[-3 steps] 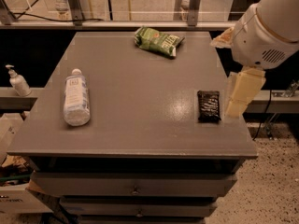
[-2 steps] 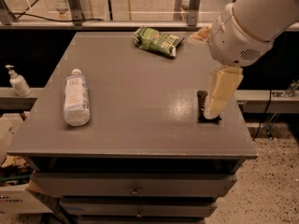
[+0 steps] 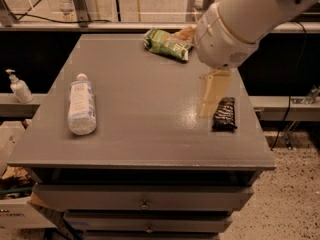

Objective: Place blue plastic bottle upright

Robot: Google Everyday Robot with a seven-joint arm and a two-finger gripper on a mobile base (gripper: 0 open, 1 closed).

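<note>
The blue plastic bottle [image 3: 81, 105] lies on its side on the left part of the grey table [image 3: 145, 134], with its white cap pointing toward the far edge. It is clear and ribbed, with a pale blue-white label. My gripper [image 3: 213, 95] hangs from the big white arm [image 3: 245, 19] over the right part of the table. It is just left of a dark snack bar [image 3: 224, 114], far to the right of the bottle, and holds nothing that I can see.
A green snack bag [image 3: 167, 45] lies at the far middle of the table, with a tan item [image 3: 184, 34] behind it. A small white pump dispenser [image 3: 19, 86] stands on a shelf to the left of the table. Drawers are below the table's front edge.
The arm and gripper have moved left across the table's right side, from beyond the dark snack bar to just left of it. The bottle has not moved.
</note>
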